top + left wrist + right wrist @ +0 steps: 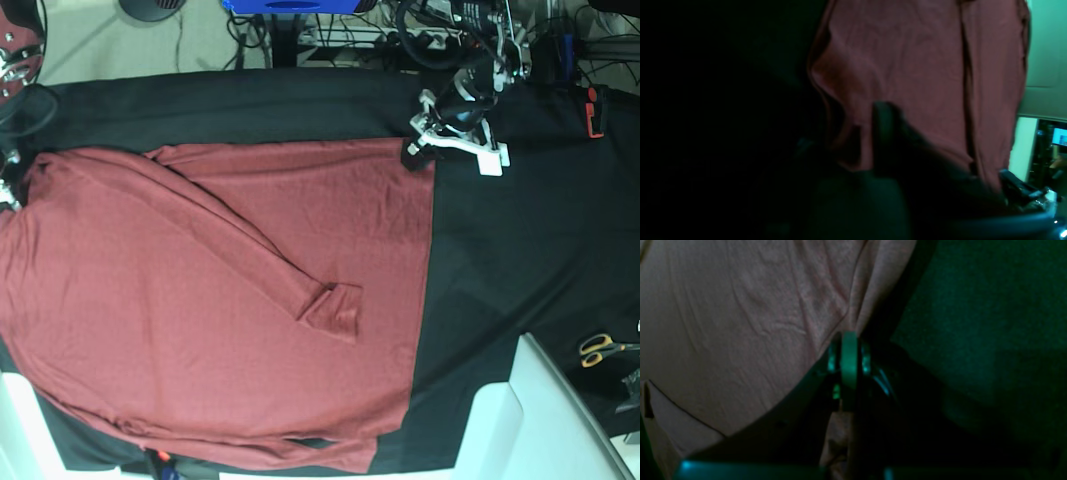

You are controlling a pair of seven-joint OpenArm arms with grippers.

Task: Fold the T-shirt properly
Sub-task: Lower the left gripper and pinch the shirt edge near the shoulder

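The shirt (200, 300) lies spread flat over the black table cover (520, 260), filling most of the left and middle of the base view, its lower hem close to the near edge of the table. One long sleeve (250, 240) is folded across the body and runs slantwise from the upper left down to its cuff near the middle. To the right of the shirt the cover is bare, and a pair of scissors with yellow handles (600, 348) lies near the right edge. Farther back, the left gripper (415, 152) sits at the far right corner of the shirt; its own wrist view shows dark fingers (883, 133) with a pinch of the red fabric between them, and the jaws are still closing on the shirt. The right gripper (849, 340) shows at the left edge of the base view and in its wrist view, where the jaws are together and clamped on a gathered fold at the shirt's edge, with cloth hanging below them. A small red object (595, 110) rests on the cover at the far right.
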